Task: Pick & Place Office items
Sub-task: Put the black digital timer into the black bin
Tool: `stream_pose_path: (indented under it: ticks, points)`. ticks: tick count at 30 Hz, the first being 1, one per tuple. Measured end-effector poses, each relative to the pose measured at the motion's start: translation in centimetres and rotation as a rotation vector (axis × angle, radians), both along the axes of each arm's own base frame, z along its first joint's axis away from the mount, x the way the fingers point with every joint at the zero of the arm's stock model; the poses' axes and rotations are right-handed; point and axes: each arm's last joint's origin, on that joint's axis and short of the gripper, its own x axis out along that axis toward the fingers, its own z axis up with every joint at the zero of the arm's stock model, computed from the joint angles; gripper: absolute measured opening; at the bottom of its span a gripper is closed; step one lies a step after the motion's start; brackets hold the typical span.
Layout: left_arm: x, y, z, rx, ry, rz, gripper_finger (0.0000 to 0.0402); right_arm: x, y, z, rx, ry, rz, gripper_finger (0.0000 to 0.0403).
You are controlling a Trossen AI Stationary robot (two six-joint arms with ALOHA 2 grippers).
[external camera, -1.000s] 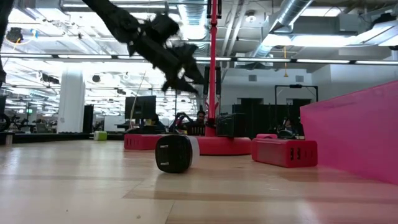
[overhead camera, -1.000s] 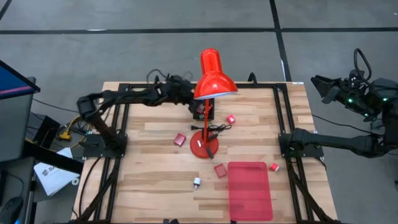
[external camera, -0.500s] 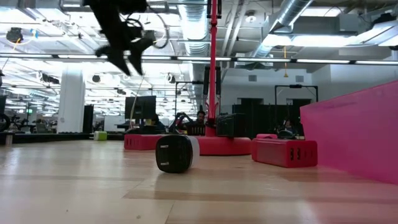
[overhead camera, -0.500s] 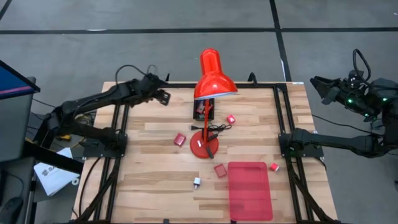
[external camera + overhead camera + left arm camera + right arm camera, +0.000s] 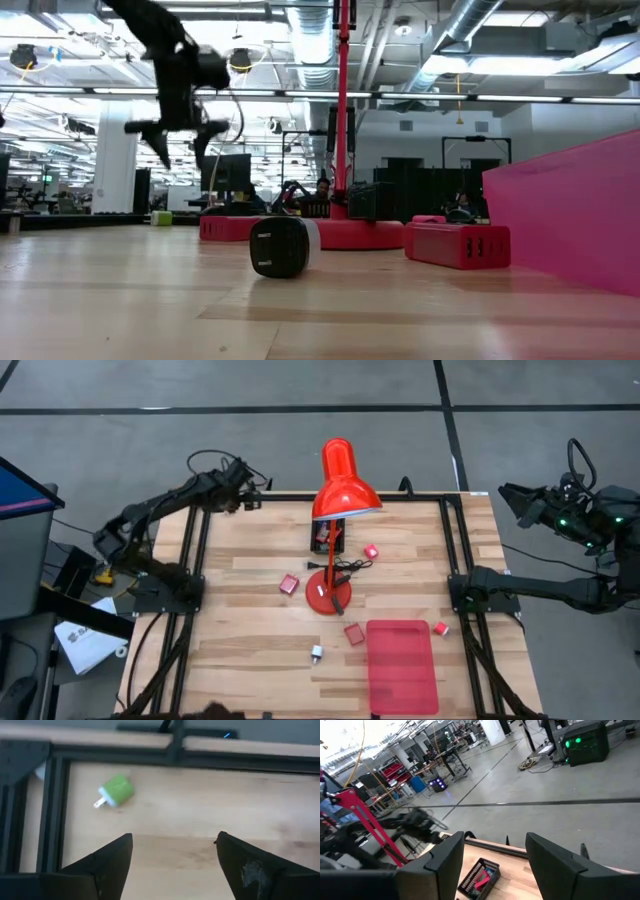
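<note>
My left gripper hangs open over the table's far left corner, fingers pointing down. In its wrist view a green piece with white prongs lies flat on the wood beyond the fingers, untouched; in the low view it shows far off. Red blocks and a white-silver piece lie scattered on the table. A black-and-white piece lies nearest the low camera. My right gripper waits open, off the table's right side.
A tall red desk lamp stands mid-table on its round base, with a black mesh organizer behind it. A flat red tray lies near the right front. Black frame rails border the table's edges.
My left gripper has swung away from the lamp and organizer toward the table's far left corner, and in the low view it has come lower, with its fingers pointing down. The pieces on the table have stayed in place.
</note>
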Motion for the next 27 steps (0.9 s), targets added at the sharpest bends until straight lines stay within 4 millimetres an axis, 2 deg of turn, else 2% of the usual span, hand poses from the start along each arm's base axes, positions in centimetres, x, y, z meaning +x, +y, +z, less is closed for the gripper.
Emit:
stream_pose_path:
  ticks: [5, 9, 12, 17, 24, 27]
  points:
    - [-1.6, 2.3, -1.7, -0.079, -0.006, 0.066, 0.0286, 0.2, 0.0, 0.0, 0.011, -0.003, 0.011, 0.0207]
    - [-2.0, 3.0, -1.5, -0.042, 0.067, -0.11, 0.0286, 0.5, -0.2, 0.1, 0.016, 0.006, 0.011, 0.0207]
    - [-1.7, 3.4, -0.6, -0.008, 0.137, -0.246, 0.0285, 0.9, -0.3, 0.1, 0.018, 0.018, 0.012, 0.0207]
    - [-1.6, 4.3, 0.8, 0.021, 0.15, -0.278, 0.0286, 1.5, -0.5, 0.1, 0.026, 0.041, 0.011, 0.0207]
    - [-1.9, 5.1, 0.0, -0.099, 0.28, -0.432, 0.0285, 1.8, -0.6, 0.1, 0.03, 0.056, 0.016, 0.0207]
    - [-1.3, 4.7, -0.1, -0.128, 0.237, -0.55, 0.0285, 1.8, -0.6, 0.1, 0.038, 0.05, 0.028, 0.0207]
